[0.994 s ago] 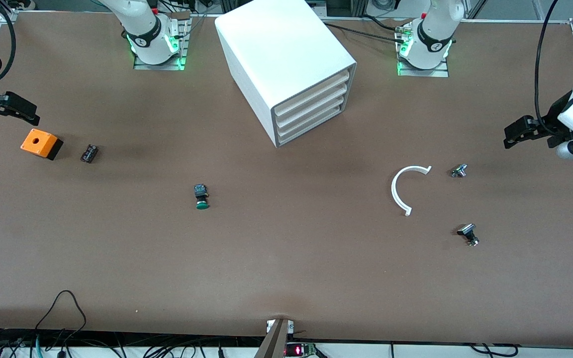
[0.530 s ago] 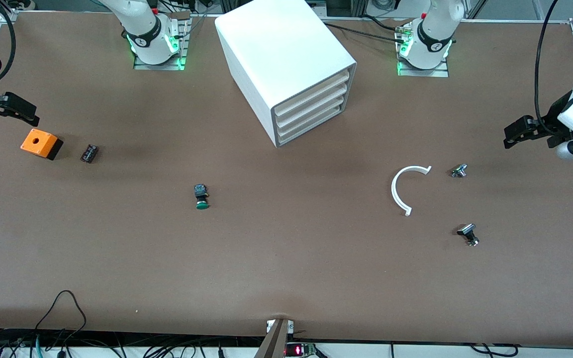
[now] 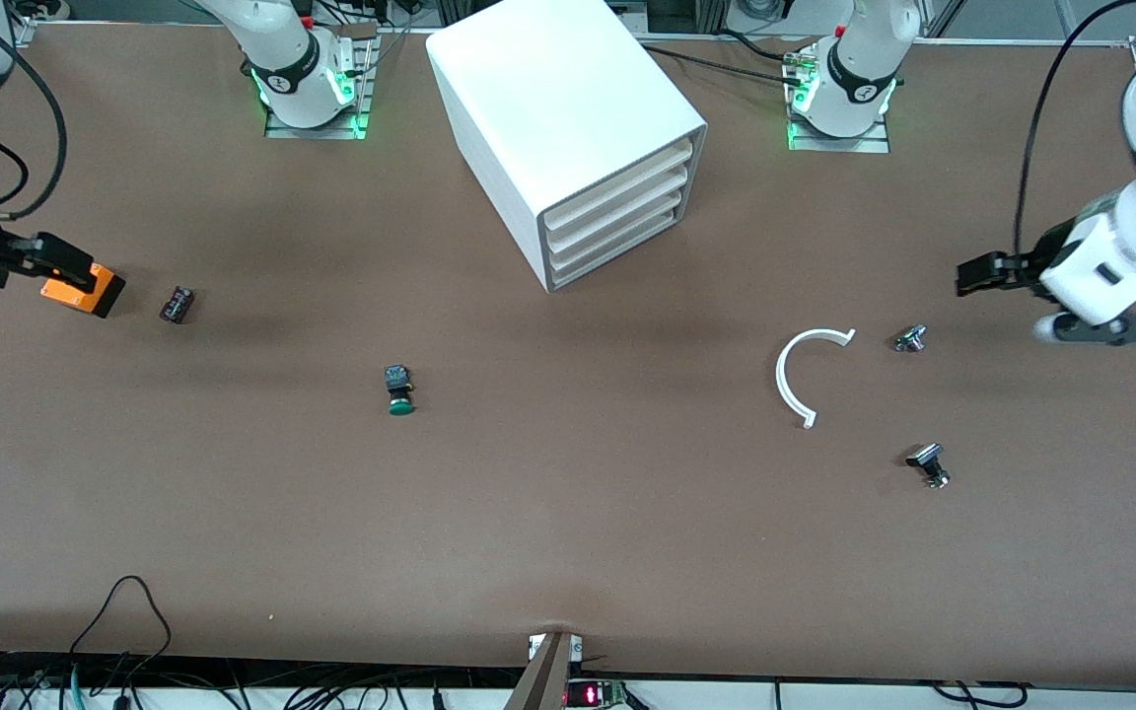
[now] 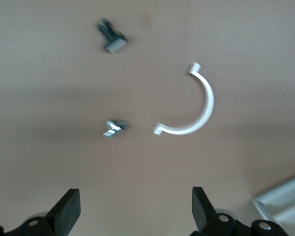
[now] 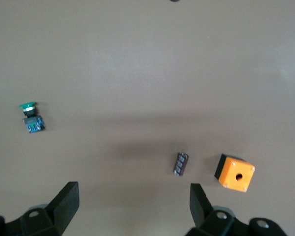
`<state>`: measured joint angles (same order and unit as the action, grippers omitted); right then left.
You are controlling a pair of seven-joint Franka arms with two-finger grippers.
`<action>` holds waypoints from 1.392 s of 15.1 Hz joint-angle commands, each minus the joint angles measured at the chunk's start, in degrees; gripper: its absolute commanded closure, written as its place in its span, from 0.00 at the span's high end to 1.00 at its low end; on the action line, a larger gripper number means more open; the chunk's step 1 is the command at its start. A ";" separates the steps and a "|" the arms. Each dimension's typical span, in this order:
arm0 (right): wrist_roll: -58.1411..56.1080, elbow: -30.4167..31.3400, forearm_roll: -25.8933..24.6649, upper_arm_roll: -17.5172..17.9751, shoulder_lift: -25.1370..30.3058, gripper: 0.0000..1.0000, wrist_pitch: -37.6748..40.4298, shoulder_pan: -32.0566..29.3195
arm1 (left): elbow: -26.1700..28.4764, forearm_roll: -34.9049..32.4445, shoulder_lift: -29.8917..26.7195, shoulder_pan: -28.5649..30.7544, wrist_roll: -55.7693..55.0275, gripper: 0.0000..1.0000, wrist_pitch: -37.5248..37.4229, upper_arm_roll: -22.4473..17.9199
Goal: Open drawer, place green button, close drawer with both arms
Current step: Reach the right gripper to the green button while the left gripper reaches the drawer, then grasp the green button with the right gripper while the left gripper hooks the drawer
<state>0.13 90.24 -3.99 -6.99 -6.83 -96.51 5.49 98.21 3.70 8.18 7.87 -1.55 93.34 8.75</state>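
Note:
The white cabinet (image 3: 568, 118) stands at the robots' side of the table, mid-table. Its lowest drawer (image 3: 617, 253) is closed. The green-capped button (image 3: 398, 390) lies on its side on the brown table, nearer the front camera than the cabinet; it also shows in the right wrist view (image 5: 32, 118). My right gripper (image 3: 70, 262) is open and empty over the orange box (image 3: 85, 289), and shows in its wrist view (image 5: 132, 206). My left gripper (image 3: 970, 275) is open and empty over bare table at the left arm's end, and shows in its wrist view (image 4: 135, 211).
A small black part (image 3: 177, 304) lies beside the orange box. A white curved arc (image 3: 800, 375), a silver knob (image 3: 910, 338) and a black knob (image 3: 928, 463) lie toward the left arm's end. The left wrist view shows the arc (image 4: 191, 105) and the cabinet corner (image 4: 285, 201).
Both arms have swung in over the table. The right gripper has moved over the orange box. The left gripper has moved toward the silver knob. Nothing on the table has moved.

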 commanded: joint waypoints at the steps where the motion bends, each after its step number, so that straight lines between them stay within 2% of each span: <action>1: -0.48 -0.33 0.92 0.05 -2.83 1.00 -1.66 1.18 | 4.51 11.63 4.54 -0.57 1.38 1.00 0.26 0.31; 4: 0.14 -0.68 0.91 -0.04 -6.86 1.00 -1.84 5.66 | 11.64 25.18 8.59 -2.32 1.38 1.00 5.17 1.27; 6: -0.74 -0.77 1.00 0.14 -7.58 1.00 -2.63 6.55 | 13.67 30.73 11.84 -4.87 1.38 1.00 9.73 2.93; 9: 0.22 -1.12 1.97 0.14 -11.52 1.00 -2.81 10.93 | 16.56 39.43 15.71 -10.22 1.64 1.00 18.07 6.71; 11: 0.40 -1.12 4.77 0.14 -14.07 1.00 -5.77 12.53 | 18.59 44.00 16.77 -12.69 6.10 1.00 23.09 8.82; 16: 0.40 0.10 7.85 0.14 -19.70 1.00 -12.90 14.98 | 25.09 61.58 19.06 -16.03 19.37 1.00 27.67 9.09; 18: 0.05 1.16 10.74 0.05 -21.55 1.00 -16.32 15.34 | 26.59 64.41 19.24 -16.30 20.97 1.00 31.01 12.33; 19: -0.65 4.04 12.06 -0.21 -21.47 1.00 -19.47 16.65 | 27.03 64.59 19.24 -16.39 20.98 1.00 32.33 13.13; 21: -1.09 11.24 12.43 -0.30 -21.47 1.00 -30.52 17.98 | 27.21 65.03 19.24 -16.74 20.98 0.99 32.70 14.36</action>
<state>0.08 93.97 6.89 -6.51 -29.39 -117.87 21.60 124.57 66.69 28.27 -8.34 17.85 124.73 22.04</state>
